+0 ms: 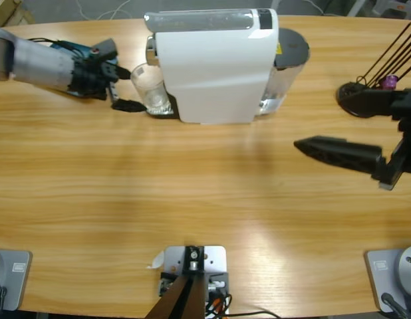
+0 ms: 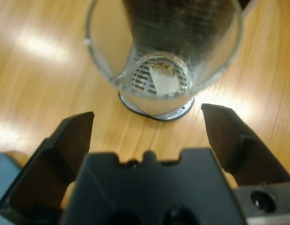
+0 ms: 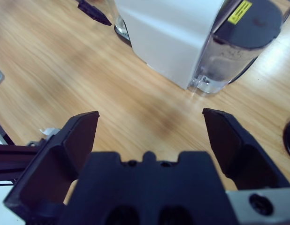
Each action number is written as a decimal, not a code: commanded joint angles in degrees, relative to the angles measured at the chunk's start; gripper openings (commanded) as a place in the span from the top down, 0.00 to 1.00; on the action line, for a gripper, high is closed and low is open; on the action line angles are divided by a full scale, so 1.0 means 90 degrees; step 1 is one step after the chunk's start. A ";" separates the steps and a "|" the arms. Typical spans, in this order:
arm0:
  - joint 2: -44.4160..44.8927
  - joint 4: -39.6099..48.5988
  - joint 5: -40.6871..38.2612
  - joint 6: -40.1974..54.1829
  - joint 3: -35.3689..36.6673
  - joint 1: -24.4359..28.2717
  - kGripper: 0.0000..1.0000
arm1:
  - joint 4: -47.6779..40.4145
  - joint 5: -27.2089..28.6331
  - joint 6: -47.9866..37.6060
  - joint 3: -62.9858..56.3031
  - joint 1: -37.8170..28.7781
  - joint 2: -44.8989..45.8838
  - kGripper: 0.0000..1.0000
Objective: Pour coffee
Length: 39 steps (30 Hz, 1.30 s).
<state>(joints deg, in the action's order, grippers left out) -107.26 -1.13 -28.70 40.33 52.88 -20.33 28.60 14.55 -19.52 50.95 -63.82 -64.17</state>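
A white coffee machine (image 1: 215, 66) stands at the table's far side, also seen in the right wrist view (image 3: 168, 33). A clear empty glass (image 1: 149, 86) stands on its drip tray at the machine's left end. My left gripper (image 1: 126, 88) comes in from the left, open, its jaws just short of the glass, apart from it. In the left wrist view the glass (image 2: 164, 56) sits just beyond the left gripper (image 2: 147, 117). My right gripper (image 1: 317, 118) hangs open to the right of the machine, holding nothing (image 3: 149, 119).
A dark-lidded water tank (image 1: 288, 60) is fixed to the machine's right end. A black stand with thin rods (image 1: 355, 100) and a purple capsule (image 1: 390, 81) sits at the far right, close to the right arm. Bare wooden table (image 1: 192, 193) stretches in front.
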 commanded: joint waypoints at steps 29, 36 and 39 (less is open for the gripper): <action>0.2503 0.2626 0.2418 -0.2041 -0.1159 -0.0339 0.00 | 0.3397 -0.2394 0.0782 0.6087 0.3322 -0.4341 1.00; 0.2455 0.2624 0.2437 -0.2010 -0.1159 -0.0335 0.00 | 0.3463 -0.2427 0.0772 0.6067 0.3322 -0.4581 1.00; 0.2421 0.2616 0.2437 -0.1994 -0.1159 -0.0329 0.00 | 0.3463 -0.2437 0.0788 0.6057 0.3341 -0.4626 1.00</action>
<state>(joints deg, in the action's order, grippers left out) -83.17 21.76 -7.73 22.66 44.00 -23.89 59.06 -6.23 -13.39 106.04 -34.49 -102.11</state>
